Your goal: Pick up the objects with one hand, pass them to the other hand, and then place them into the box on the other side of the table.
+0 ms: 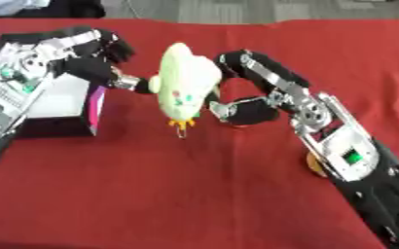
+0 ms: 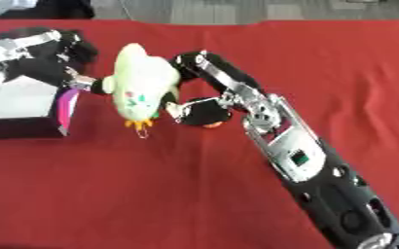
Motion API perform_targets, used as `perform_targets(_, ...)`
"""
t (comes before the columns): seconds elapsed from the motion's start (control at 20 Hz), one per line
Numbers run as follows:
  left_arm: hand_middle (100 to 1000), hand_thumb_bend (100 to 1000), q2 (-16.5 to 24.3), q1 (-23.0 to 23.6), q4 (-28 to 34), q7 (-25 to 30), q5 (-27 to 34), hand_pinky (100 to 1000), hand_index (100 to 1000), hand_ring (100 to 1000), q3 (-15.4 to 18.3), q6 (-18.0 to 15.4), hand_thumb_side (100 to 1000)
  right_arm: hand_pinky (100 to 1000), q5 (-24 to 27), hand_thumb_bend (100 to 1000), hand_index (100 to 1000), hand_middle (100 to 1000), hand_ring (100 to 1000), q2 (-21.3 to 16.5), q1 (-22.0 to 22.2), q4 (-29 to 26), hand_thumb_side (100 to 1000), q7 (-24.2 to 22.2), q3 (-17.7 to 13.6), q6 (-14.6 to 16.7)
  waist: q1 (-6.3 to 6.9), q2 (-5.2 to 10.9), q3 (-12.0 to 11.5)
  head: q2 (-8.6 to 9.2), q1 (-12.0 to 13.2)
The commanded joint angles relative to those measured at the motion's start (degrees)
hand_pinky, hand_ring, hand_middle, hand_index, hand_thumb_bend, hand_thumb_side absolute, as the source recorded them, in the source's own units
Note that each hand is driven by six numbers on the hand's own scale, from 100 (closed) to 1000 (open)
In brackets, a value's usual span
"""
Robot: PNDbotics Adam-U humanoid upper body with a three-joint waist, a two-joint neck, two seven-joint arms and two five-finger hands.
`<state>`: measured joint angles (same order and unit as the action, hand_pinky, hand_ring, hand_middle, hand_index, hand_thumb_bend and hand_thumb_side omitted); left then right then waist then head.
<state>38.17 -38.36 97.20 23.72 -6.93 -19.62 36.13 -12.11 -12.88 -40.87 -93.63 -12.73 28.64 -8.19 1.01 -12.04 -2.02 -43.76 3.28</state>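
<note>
One toy [image 1: 184, 87] is in play: a pale yellow-green plush shaped like a chick, with small red and green marks on its front and orange feet hanging at its lower end. It is held up off the surface [image 1: 194, 194], which is covered by a red cloth, and it hangs just to the right of the box [image 1: 63, 99].

There is one box, dark-walled with a white inside and a pink strip on the corner nearest the toy. It sits at the left side of the surface.

Two hands meet at the toy. The left hand [image 1: 97, 61] reaches in over the box, and its thumb tip touches the toy's left side; its fingers stand clear of it. The right hand [image 2: 205, 92] comes from the side away from the box, with its fingers curved over the toy's upper right and its thumb pressing in lower down, so that it grips the toy.

One small orange thing [image 1: 314, 164] shows on the cloth, well to the right of the box and partly hidden behind the right forearm. In the right eye view a spot of orange [image 2: 211, 125] also shows just under the right thumb; what it is cannot be made out.
</note>
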Motion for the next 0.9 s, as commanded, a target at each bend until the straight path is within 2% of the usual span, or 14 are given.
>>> perform_targets(0.05, 712, 920, 1.54, -0.85, 1.89, 0.93, 1.32, 759, 787, 837, 0.86, -0.42, 391, 778, -1.03, 139, 450, 442, 639, -0.11, -1.0, -1.01, 100, 0.08, 0.01, 0.45, 0.95, 1.03, -0.13, 0.02, -0.46)
perform_targets(0.4, 716, 866, 3.3, 0.31, 3.84, 4.71, 2.63, 762, 789, 838, 2.51, -1.67, 364, 766, -1.61, 173, 443, 434, 628, -0.12, -1.17, -1.02, 100, 2.07, 0.21, -0.15, 0.97, 0.81, -0.28, 0.04, -1.38)
perform_targets(0.65, 722, 795, 4.63, 1.22, 4.6, 7.0, 2.7, 767, 793, 841, 3.35, -2.17, 308, 762, -1.33, 180, 440, 432, 624, -0.29, -1.16, -1.23, 100, 2.87, 0.28, -0.22, 0.92, 0.74, -0.3, 0.05, -1.66)
perform_targets(0.9, 719, 830, 5.38, 2.12, 4.99, 10.57, 4.24, 765, 786, 841, 4.72, -3.1, 332, 760, -1.21, 186, 439, 430, 624, -0.37, -1.21, -1.28, 100, 3.23, 0.33, -0.3, 0.92, 0.64, -0.4, 0.06, -2.05)
